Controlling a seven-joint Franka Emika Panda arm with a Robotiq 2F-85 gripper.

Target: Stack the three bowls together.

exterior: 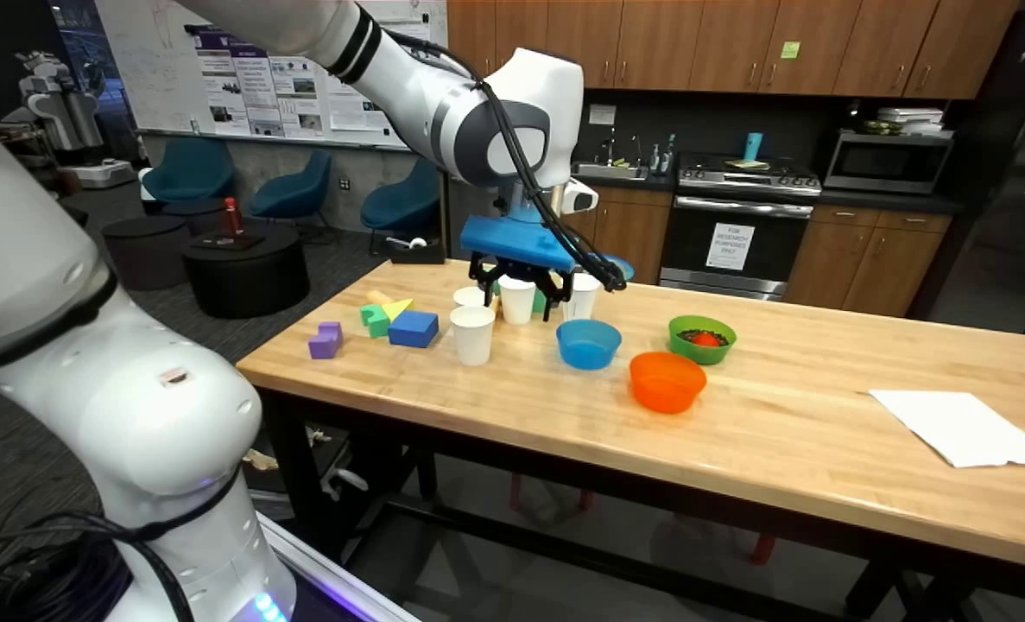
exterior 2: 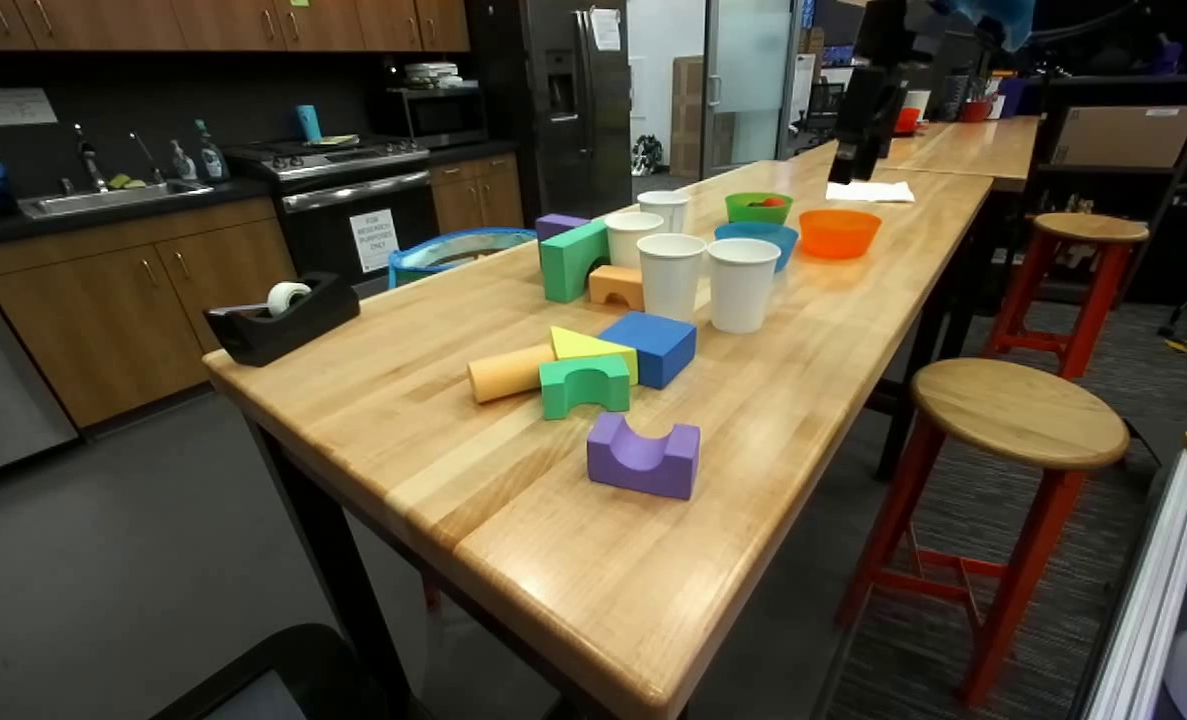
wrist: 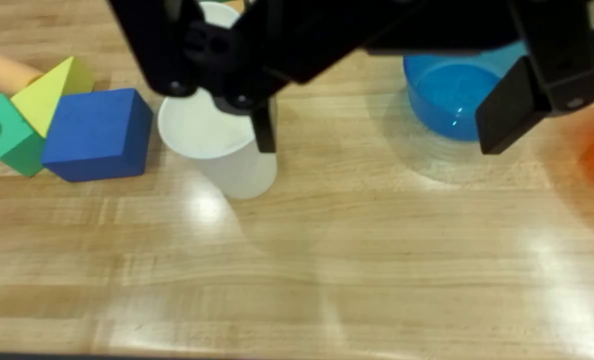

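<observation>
Below the spread, empty tool (wrist: 381,142) sit a cup (wrist: 221,150) and the blue bowl (wrist: 444,102), whose rim it should probably straddle squarely, clearing the cup.

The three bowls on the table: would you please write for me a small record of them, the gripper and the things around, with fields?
Blue bowl: upright on the table
Orange bowl: upright on the table
Green bowl: upright on the table, a red item inside, too small to name
Stacking: not done; all three stand apart
Gripper: open, holding nothing, raised above the table
White cups: four, upright
Blocks: several, in different colours
Tape dispenser: black, near a table corner
Paper sheet: white, on the table
</observation>
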